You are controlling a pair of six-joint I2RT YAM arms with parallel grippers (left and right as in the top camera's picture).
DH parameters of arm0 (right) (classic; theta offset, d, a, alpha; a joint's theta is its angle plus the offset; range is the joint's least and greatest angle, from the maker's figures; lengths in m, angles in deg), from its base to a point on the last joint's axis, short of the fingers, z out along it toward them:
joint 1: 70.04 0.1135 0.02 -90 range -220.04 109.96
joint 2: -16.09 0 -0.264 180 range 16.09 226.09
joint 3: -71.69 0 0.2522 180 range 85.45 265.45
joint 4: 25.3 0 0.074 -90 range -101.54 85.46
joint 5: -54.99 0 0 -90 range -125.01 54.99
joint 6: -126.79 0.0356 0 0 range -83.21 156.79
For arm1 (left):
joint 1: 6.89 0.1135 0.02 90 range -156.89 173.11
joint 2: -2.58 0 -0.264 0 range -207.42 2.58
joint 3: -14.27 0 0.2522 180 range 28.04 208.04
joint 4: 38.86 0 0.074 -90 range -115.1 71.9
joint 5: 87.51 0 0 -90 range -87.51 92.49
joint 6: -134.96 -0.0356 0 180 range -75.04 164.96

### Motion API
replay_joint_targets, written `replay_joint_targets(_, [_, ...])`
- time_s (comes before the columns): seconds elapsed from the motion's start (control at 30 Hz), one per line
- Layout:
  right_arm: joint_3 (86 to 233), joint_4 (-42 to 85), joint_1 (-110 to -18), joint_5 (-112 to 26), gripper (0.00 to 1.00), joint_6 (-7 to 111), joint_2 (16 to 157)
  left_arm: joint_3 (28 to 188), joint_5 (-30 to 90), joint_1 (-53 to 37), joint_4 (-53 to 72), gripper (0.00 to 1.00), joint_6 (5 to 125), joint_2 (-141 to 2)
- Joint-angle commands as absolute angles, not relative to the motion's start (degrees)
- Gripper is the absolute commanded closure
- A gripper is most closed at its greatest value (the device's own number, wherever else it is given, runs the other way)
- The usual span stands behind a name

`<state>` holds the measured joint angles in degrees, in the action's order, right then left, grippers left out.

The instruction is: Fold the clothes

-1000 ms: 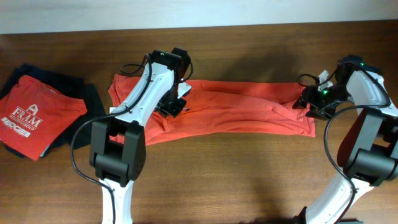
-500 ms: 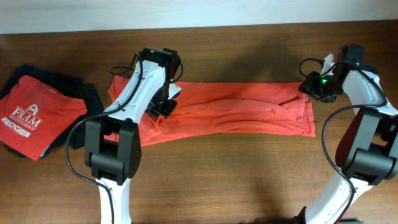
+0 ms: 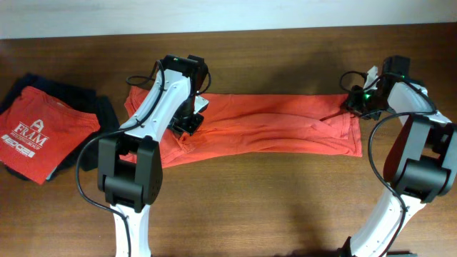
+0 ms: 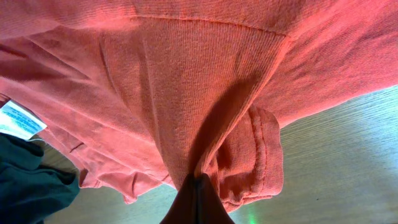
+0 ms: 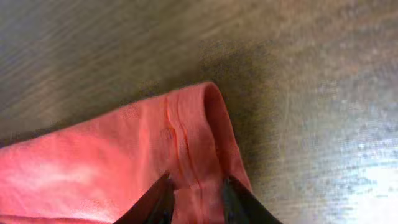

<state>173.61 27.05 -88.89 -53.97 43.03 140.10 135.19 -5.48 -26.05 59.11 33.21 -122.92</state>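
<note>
T-shirt (image 3: 278, 128) lies plain side up, pulled into 1 long band across mid-table (image 3: 271, 207), left end wider and bunched.

Edges / room:
- Near edge bows inward at centre. Most of the near half of the table is bare wood apart from the 2 arms.
- Far edge is roughly straight, with a bare strip behind it up to the far table edge.
- Left end stops just short of the dark garment (image 3: 106, 113). The folded red shirt (image 3: 39, 132) sits on top of that, well left.
- Right end is squared off, and only the right arm stands beyond it.

Grippers:
- Left gripper (image 3: 187, 123) is on the left third. Its fingers (image 4: 186, 205) are pressed together, pinching a ridge of fabric, with a sleeve hem (image 4: 267, 149) curled just right of the pinch and a white label (image 4: 18, 121) at far left of that view.
- Right gripper (image 3: 355, 105) is at the far right corner. Its fingers (image 5: 155, 202) are closing on the rolled corner hem (image 5: 186, 143), with the cloth casting a shadow on the wood.

Changes:
- vs 0.5 s ago: left arm and shirt outline unchanged, right wrist rotated slightly.
- vs 1 s ago: left gripper has shifted left, and the right gripper has moved toward the far side, leaving its corner in place.
</note>
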Motion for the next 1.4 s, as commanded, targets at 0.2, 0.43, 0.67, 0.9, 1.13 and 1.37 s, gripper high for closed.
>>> replay_joint_targets(0.2, [173.5,24.3,-88.7,-53.5,0.96,43.3,140.2,135.9,-5.3,-25.9,59.2,0.99,33.3,-122.5])
replay_joint_targets(0.43, [173.5,16.9,-90.2,-49.3,0.96,43.2,140.2,135.9,-5.3,-25.9,60.2,0.99,33.3,-122.5])
replay_joint_targets(0.67, [173.5,11.8,-90.8,-49.3,0.96,43.1,140.2,135.9,-5.5,-25.9,61.2,0.99,33.3,-122.5])
replay_joint_targets(0.9, [173.5,10.9,-90.8,-49.3,0.89,43.1,140.2,135.9,-5.5,-25.9,61.1,0.64,33.3,-122.5])
replay_joint_targets(1.13, [173.5,14.8,-90.8,-49.3,0.75,43.1,140.2,137.3,-8.4,-19.6,58.2,0.46,42.5,-122.4])
replay_joint_targets(1.37, [173.5,18.4,-90.8,-49.6,0.38,43.1,140.2,136.9,9.1,-8.7,43.8,0.33,43.0,-123.7])
